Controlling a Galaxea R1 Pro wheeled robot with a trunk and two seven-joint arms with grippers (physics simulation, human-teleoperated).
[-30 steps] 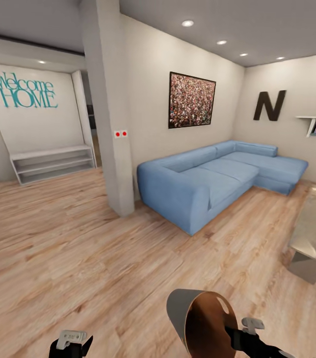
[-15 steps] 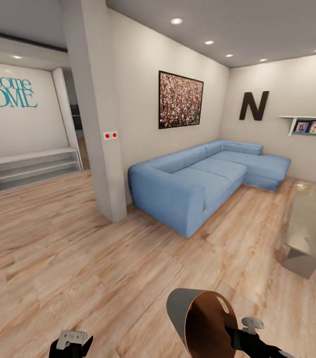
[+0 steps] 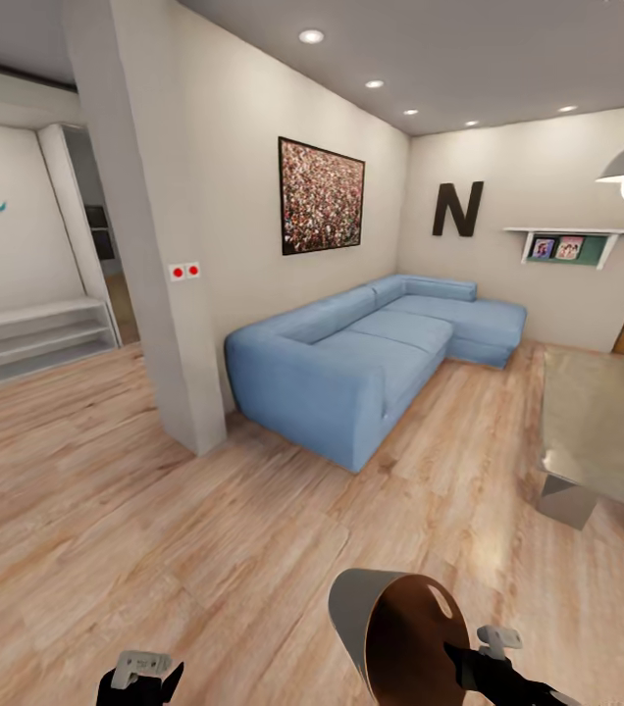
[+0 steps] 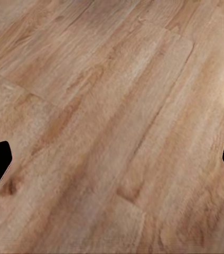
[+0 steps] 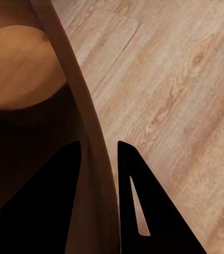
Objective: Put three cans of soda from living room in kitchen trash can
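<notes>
the living room (image 3: pixel 253 510) has a light wood floor (image 3: pixel 155 510) running to a white pillar (image 3: pixel 155 245) and a long blue sofa (image 3: pixel 371 363) set along the far wall, under a speckled framed picture (image 3: pixel 322 196) and a dark letter n (image 3: pixel 457 209). a grey-beige table (image 3: pixel 601 431) stands at the right side of the floor. low in the head view the tash can (image 3: pixel 395 632) is held off the floor, tipped on its side with its mouth toward the camera: pale grey outside, glossy copper-brown inside, a slot-shaped hole near the rim. the right gripper (image 5: pixel 99 174) is clamped on its rim, one finger inside, one outside. the left gripper (image 3: pixel 140 677) hangs above bare floor, fingers spread wide and holding nothing.
</notes>
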